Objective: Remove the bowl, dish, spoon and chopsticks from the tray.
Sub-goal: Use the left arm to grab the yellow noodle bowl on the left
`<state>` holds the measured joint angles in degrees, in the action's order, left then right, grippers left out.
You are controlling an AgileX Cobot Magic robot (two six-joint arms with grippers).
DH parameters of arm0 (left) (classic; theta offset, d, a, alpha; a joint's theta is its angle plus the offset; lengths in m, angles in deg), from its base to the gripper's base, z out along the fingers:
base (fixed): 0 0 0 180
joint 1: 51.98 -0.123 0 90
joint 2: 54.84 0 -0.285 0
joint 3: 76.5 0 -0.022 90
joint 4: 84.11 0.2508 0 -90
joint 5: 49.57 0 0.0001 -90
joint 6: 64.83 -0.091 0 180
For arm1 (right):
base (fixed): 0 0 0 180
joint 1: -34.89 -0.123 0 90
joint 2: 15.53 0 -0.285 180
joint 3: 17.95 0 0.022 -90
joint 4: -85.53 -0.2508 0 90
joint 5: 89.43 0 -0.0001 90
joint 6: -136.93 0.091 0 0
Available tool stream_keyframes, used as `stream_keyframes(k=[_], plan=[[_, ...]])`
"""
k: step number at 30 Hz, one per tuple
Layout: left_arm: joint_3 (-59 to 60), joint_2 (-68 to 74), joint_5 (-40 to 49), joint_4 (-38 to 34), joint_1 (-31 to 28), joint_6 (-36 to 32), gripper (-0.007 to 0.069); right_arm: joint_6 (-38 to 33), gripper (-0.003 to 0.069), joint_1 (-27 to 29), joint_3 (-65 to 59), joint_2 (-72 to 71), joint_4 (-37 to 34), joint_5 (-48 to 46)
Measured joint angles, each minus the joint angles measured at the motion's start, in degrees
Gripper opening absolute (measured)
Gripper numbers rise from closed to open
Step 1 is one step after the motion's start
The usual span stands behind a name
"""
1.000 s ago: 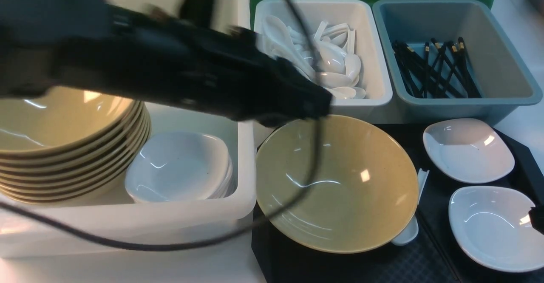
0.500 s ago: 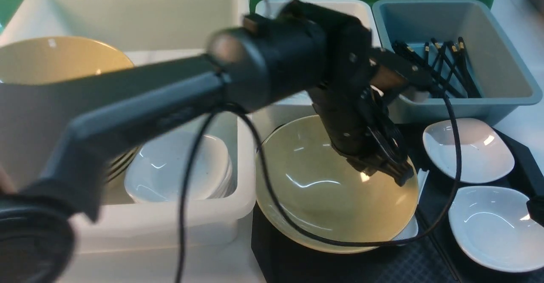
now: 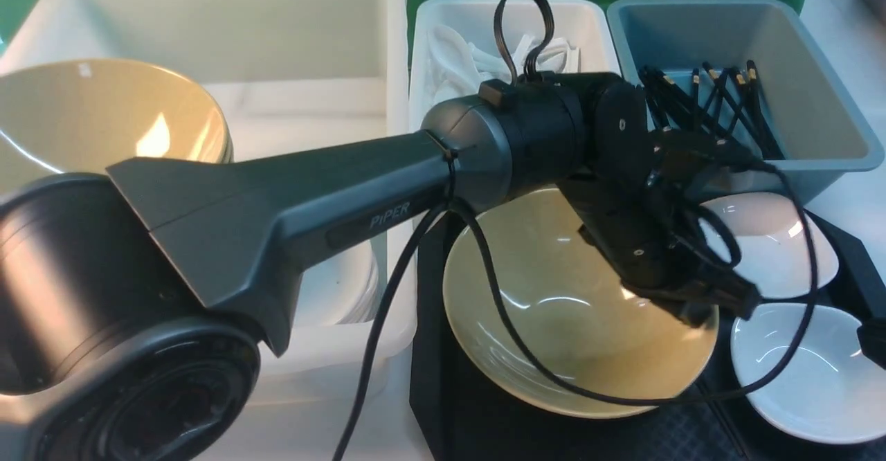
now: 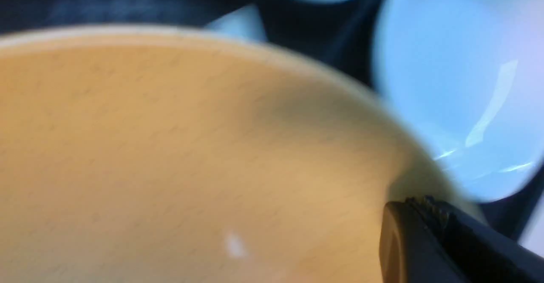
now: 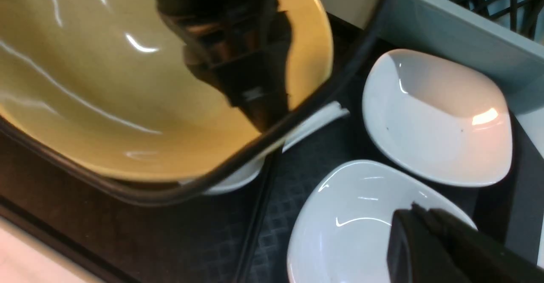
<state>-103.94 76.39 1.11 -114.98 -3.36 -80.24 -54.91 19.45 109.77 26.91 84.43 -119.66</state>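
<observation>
The mustard bowl (image 3: 574,309) (image 4: 170,147) sits on the black tray (image 3: 484,419) (image 5: 289,176). My left gripper (image 3: 720,305) (image 4: 418,202) is shut, its tips against the bowl's inner wall at the right rim. Two white dishes (image 3: 796,260) (image 3: 796,378) lie to the right on the tray. My right gripper (image 3: 873,347) (image 5: 414,210) is shut and hovers over the near dish (image 5: 348,215). The white spoon (image 5: 316,119) lies half under the bowl's rim. One black chopstick (image 5: 259,206) shows beside it on the tray.
A big white bin on the left holds stacked mustard bowls (image 3: 104,122) and white dishes. Behind the tray stand a white bin of spoons (image 3: 471,59) and a grey-blue bin of chopsticks (image 3: 713,101). The left arm's cable (image 3: 796,350) loops over the bowl and dishes.
My left arm has swung right and down, bringing its gripper to the bowl's right rim. The bowl has slid a little to the right over the spoon. The right gripper has stayed put.
</observation>
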Motion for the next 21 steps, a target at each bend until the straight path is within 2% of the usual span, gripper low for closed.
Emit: stream_keyframes(k=[3,6,9,11,13,14,15,16,17,18,20,21], plan=[[-3.0,0.0,1.7,-1.8,-0.1,-3.4,-0.0008,0.1,0.006,0.0,0.0,0.0,0.0,0.0],[-7.3,0.0,7.8,1.0,-0.7,-3.6,-0.0004,0.1,0.0062,0.0,0.0,0.0,0.0,0.0],[-12.1,0.0,17.1,12.4,-2.5,-0.8,0.0025,0.1,0.0064,0.0,0.0,0.0,0.0,0.0],[-13.0,-0.1,18.9,18.4,-3.8,1.7,0.0053,0.1,0.0066,0.0,0.0,0.0,0.0,0.0],[-13.2,-0.2,19.7,24.6,-5.4,4.3,0.01,0.1,0.0067,0.0,0.0,0.0,-0.1,0.0],[-13.3,-0.2,19.8,24.6,-5.6,4.5,0.0106,0.1,0.0067,0.0,0.0,0.0,-0.1,0.0],[-13.3,-0.2,20.0,28.1,-6.8,5.4,0.0153,0.1,0.0069,0.0,0.0,0.0,-0.1,0.0],[-13.3,-0.2,20.0,28.7,-7.1,5.6,0.016,0.1,0.007,0.0,0.0,0.0,-0.1,0.0],[-13.3,-0.2,20.1,30.5,-8.1,7.0,0.0219,0.1,0.0072,0.0,0.0,0.0,-0.2,0.0],[-13.3,-0.2,20.1,30.5,-8.1,7.0,0.0232,0.1,0.0072,0.0,0.0,0.0,-0.2,0.0],[-13.2,-0.2,20.2,31.7,-8.7,7.5,0.0307,0.1,0.0076,0.0,0.0,0.0,-0.2,0.0],[-13.2,-0.2,20.2,31.8,-8.7,7.5,0.0307,0.1,0.0077,0.0,-0.1,0.0,-0.2,0.0]])
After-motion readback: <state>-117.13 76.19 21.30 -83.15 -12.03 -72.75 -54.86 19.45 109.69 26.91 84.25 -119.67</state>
